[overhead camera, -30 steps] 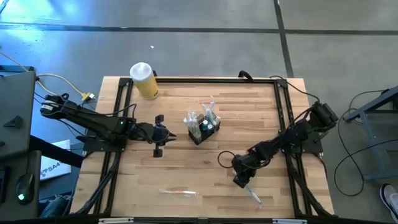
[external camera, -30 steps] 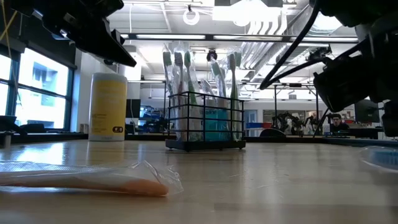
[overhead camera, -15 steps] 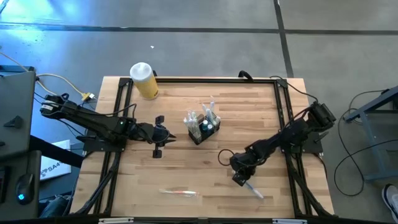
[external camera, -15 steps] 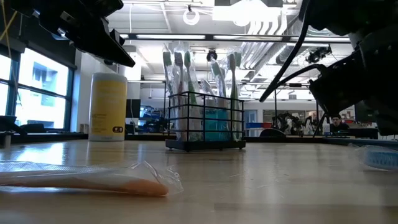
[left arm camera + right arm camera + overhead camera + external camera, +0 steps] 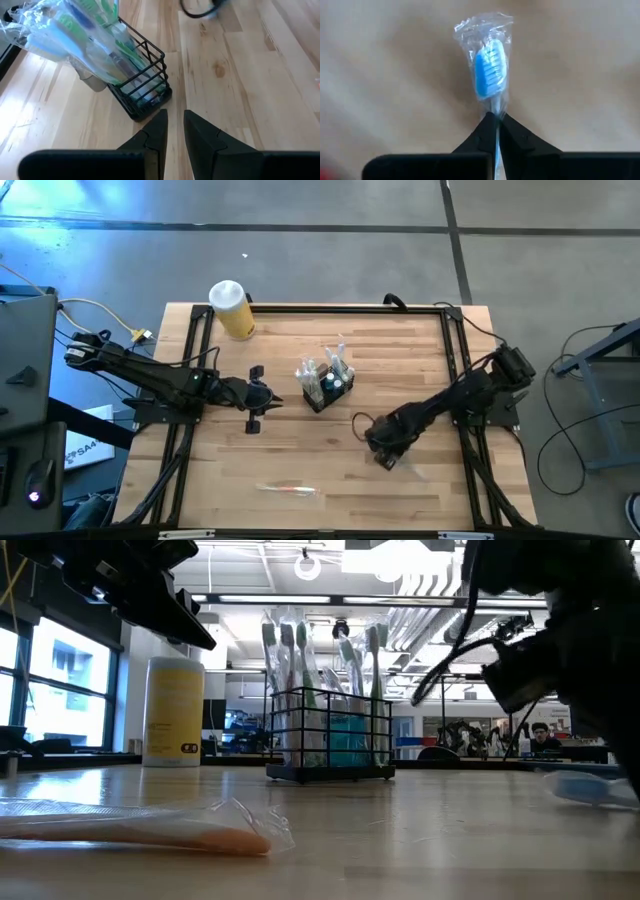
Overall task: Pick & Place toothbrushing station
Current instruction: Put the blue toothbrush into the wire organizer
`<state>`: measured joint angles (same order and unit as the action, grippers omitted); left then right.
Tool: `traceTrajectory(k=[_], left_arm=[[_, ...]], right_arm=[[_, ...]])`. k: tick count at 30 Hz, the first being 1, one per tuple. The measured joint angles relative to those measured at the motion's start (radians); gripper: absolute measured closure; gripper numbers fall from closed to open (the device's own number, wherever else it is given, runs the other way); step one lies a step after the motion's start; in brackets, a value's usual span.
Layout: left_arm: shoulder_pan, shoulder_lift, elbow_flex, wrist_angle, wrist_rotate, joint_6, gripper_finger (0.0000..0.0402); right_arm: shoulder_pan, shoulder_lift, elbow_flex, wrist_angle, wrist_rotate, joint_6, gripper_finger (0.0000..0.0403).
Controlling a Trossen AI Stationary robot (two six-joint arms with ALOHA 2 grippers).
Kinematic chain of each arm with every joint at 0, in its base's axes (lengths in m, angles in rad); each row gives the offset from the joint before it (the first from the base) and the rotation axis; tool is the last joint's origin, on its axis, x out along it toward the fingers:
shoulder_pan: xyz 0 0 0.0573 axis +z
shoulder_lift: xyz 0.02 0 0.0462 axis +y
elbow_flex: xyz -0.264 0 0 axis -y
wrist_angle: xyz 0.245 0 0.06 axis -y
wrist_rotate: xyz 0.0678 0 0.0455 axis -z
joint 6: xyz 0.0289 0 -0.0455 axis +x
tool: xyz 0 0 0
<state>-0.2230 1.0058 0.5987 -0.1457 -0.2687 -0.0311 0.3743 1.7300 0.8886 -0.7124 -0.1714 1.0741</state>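
Observation:
The toothbrushing station (image 5: 325, 388) is a black wire caddy standing on its base mid-table, with several wrapped toothbrushes upright in it; it also shows in the low view (image 5: 330, 735) and the left wrist view (image 5: 142, 87). My left gripper (image 5: 175, 125) hovers just left of it, fingers a narrow gap apart with nothing between them. My right gripper (image 5: 385, 458), near the table's right front, is shut on a blue toothbrush (image 5: 490, 70) in a clear wrapper. The brush's head (image 5: 590, 788) shows low over the table. My right gripper pinches the blue toothbrush's thin neck (image 5: 494, 107), just behind the bristled head, between its two fingertips, through the clear wrapper. The fingers come from above, pointing down. The head sticks out beyond the fingertips; whether any part still rests on the table I cannot tell.
A yellow jar (image 5: 232, 310) with a white lid stands at the far left corner. An orange toothbrush (image 5: 288, 490) in a clear wrapper lies flat near the front edge. A black rail frame (image 5: 320, 307) runs around the wooden tabletop.
My right gripper has tipped to point down and shut on the blue toothbrush. It then shifted a little toward the station, drawing the brush's head along toward the table's back.

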Motion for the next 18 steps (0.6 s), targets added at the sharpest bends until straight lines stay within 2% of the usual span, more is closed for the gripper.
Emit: traceTrajectory(k=[4, 8, 12, 18], left_arm=[[0.0, 0.0, 0.0, -0.005, 0.0, 0.0, 0.0343], [0.0, 0.0, 0.0, -0.007, 0.0, 0.0, 0.0343], [0.0, 0.0, 0.0, -0.011, 0.0, 0.0, 0.0343], [0.0, 0.0, 0.0, -0.039, 0.024, 0.0, 0.0343]], right_arm=[[0.01, 0.015, 0.157, -0.385, 0.224, -0.009, 0.0402], [0.034, 0.001, 0.325, -0.581, 0.51, -0.001, 0.0402], [0.074, -0.019, 0.442, -0.601, 0.809, -0.044, 0.0401], [0.161, -0.085, 0.427, -0.577, 1.326, -0.016, 0.04]])
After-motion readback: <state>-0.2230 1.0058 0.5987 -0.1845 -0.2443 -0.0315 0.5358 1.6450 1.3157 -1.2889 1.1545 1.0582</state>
